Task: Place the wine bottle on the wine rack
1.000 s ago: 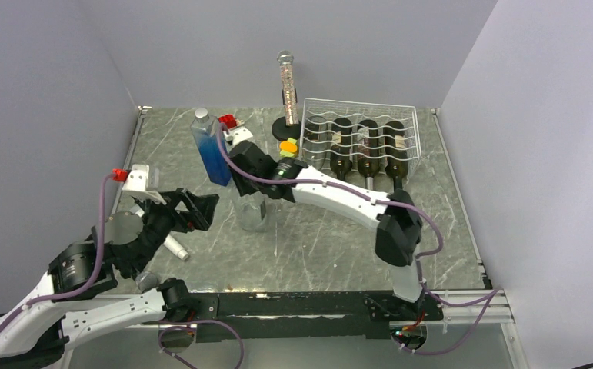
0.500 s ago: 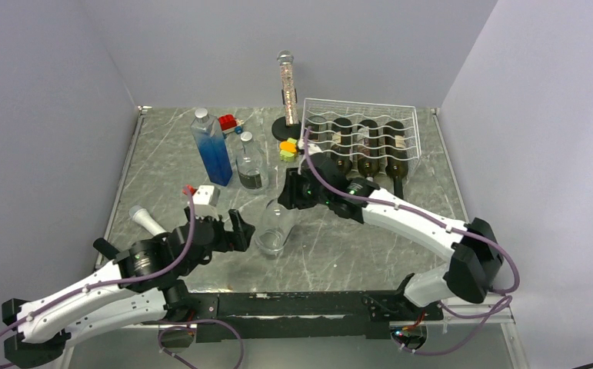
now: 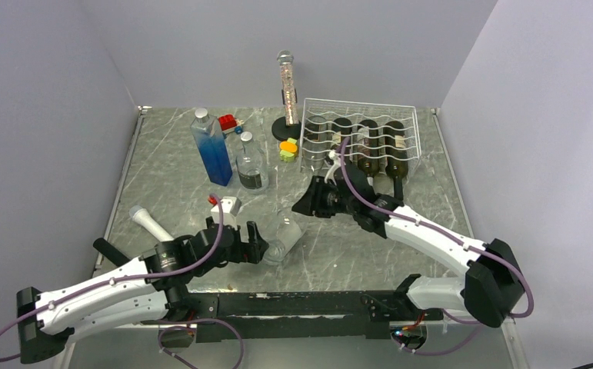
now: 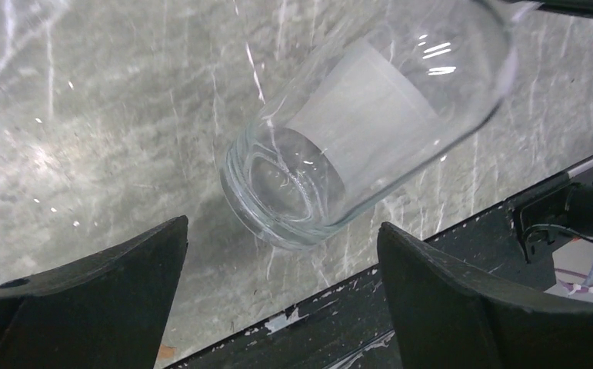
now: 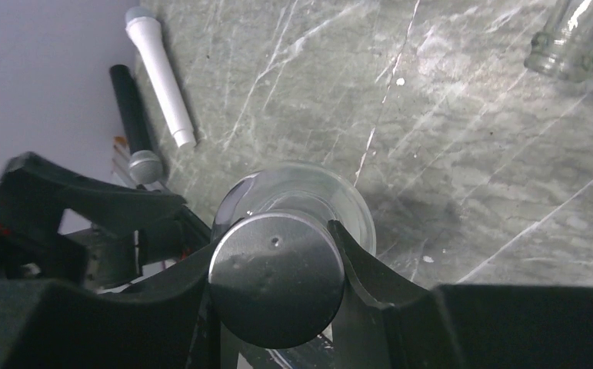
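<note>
Left gripper (image 3: 260,247), spread, is advancing on the tilted wine bottle (image 3: 284,235) by the near edge of the surface (image 3: 170,181) — right gripper (image 3: 304,206) pinching its cap (image 5: 276,273) — risking a knock twisting it loose.

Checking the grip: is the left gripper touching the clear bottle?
No, the left gripper is open, not yet closed on the clear bottle.

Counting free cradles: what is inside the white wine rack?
Several dark bottles lie side by side in the wine rack, necks toward the arms. What lies beneath them is covered.
</note>
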Tool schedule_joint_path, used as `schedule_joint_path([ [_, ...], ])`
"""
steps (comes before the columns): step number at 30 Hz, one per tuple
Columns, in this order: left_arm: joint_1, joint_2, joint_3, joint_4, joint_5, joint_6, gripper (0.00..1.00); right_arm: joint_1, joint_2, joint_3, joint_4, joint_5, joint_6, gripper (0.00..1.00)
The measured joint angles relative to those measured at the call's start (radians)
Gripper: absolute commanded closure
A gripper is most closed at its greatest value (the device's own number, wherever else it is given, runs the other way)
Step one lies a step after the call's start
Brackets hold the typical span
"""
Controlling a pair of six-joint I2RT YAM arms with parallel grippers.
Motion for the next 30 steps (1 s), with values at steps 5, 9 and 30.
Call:
schedule_joint_path([
  [5,0.0,0.028,-0.058,0.04,0.045,-0.047,0.21,-0.006,-0.09,-0.152,0.143,-0.042,0.053,1.0],
  [9,0.0,0.046,-0.075,0.063,0.083,-0.068,0.34,-0.006,-0.128,-0.231,0.232,-0.063,0.079,1.0],
  [30,-0.006,0.181,-0.071,0.166,0.174,-0.104,0.12,-0.025,-0.273,-0.39,0.414,-0.094,-0.049,1.0],
])
